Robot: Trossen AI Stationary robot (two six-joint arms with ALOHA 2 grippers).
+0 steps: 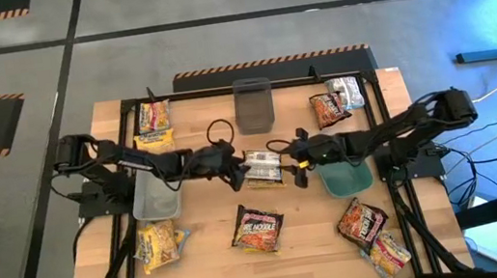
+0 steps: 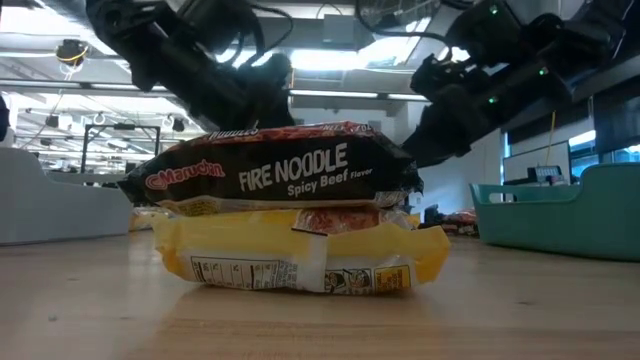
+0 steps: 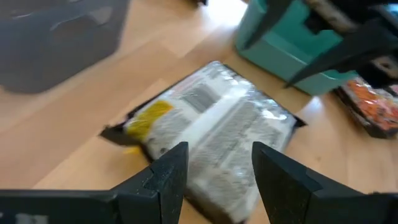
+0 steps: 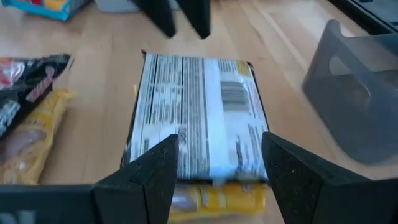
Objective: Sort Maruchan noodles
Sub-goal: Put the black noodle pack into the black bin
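A silver-white noodle packet [image 1: 263, 166] lies at the table's middle on top of a yellow packet [image 4: 211, 200]. My left gripper [image 1: 236, 171] is open at the packet's left end, and in the left wrist view its fingers [image 3: 171, 177] stand in front of the packet [image 3: 211, 130]. My right gripper [image 1: 294, 166] is open at the packet's right end, and its fingers [image 4: 155, 171] are short of the packet [image 4: 199, 118]. I cannot see either gripper touching it. Nearer the front, a dark Fire Noodle packet [image 2: 275, 170] rests flat on a yellow packet [image 2: 300, 255].
A grey bin [image 1: 154, 199] sits under the left arm, another grey bin [image 1: 253, 104] at the far middle, and a teal bin [image 1: 347, 180] under the right arm. Loose packets lie far left [image 1: 153, 123], near left [image 1: 159, 244], far right [image 1: 336, 102] and near right [image 1: 371, 234].
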